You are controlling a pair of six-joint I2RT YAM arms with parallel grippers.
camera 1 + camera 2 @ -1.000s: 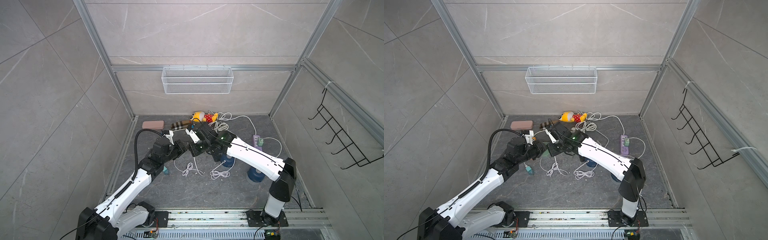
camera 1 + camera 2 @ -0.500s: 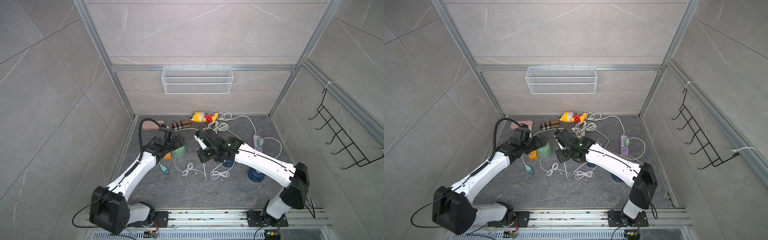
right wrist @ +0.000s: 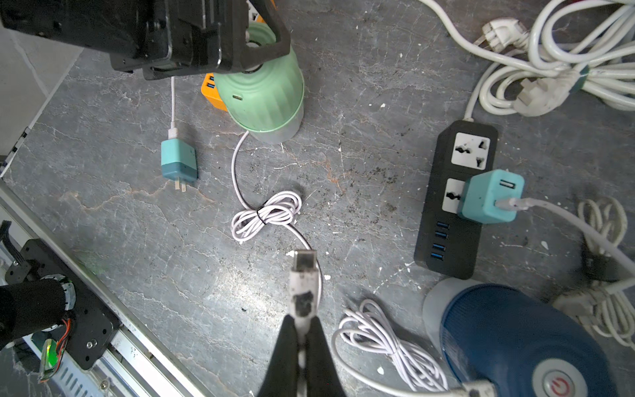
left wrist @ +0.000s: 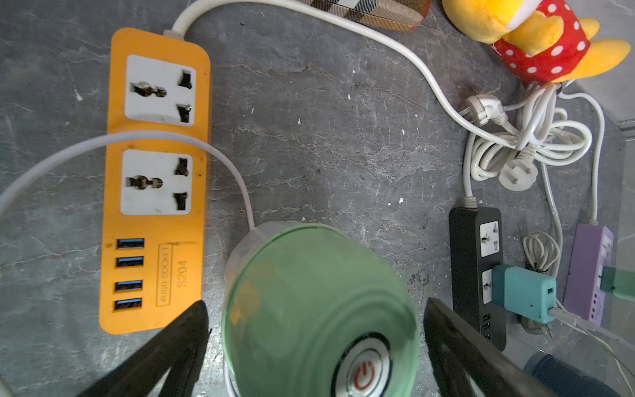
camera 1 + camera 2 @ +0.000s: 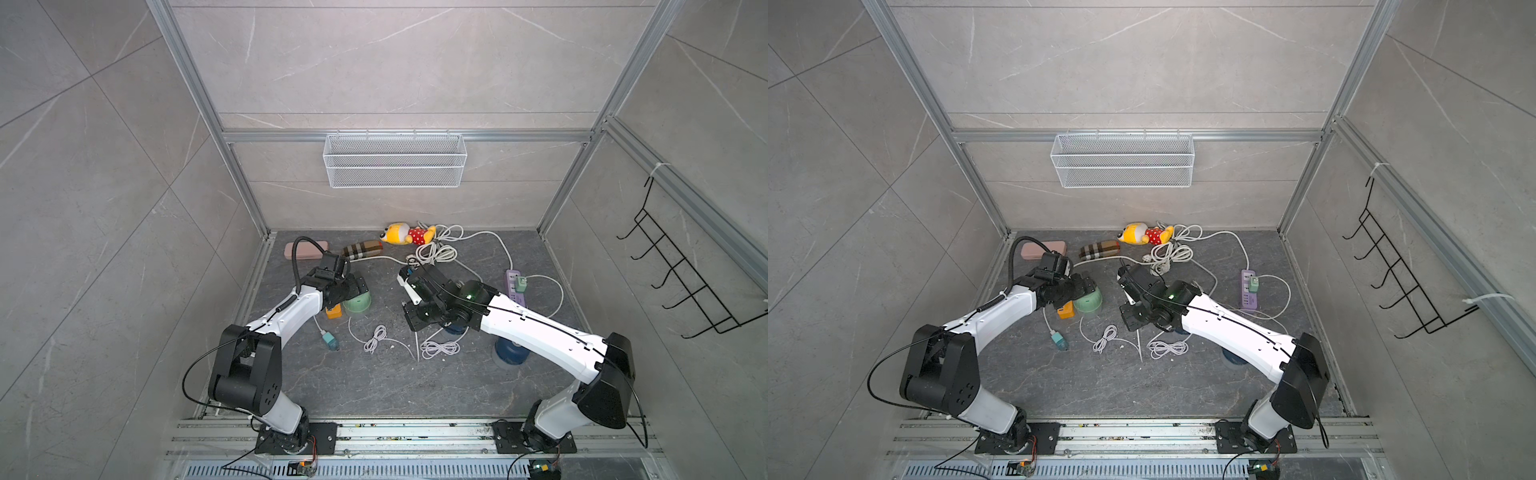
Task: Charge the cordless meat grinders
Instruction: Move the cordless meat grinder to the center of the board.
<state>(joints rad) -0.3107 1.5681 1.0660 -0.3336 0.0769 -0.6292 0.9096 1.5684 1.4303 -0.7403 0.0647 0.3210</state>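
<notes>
The mint green grinder (image 3: 264, 96) stands between the spread jaws of the left gripper (image 4: 316, 304), a rigid, smooth dome, probably light and slippery, best clasped low on its ribbed sides, while the right gripper (image 3: 301, 326), well apart from it, pinches the stiff white cable plug (image 3: 302, 271).

Both top views: high above desk (image 5: 374, 386) front edge, facing down toward back edge, far; whole desk shared.
Left wrist: close, looking down on green grinder (image 4: 309, 302), orange strip (image 4: 154, 213).
Right wrist: close, low over desk; shares green grinder, black strip (image 3: 453, 213) with left wrist.
</notes>
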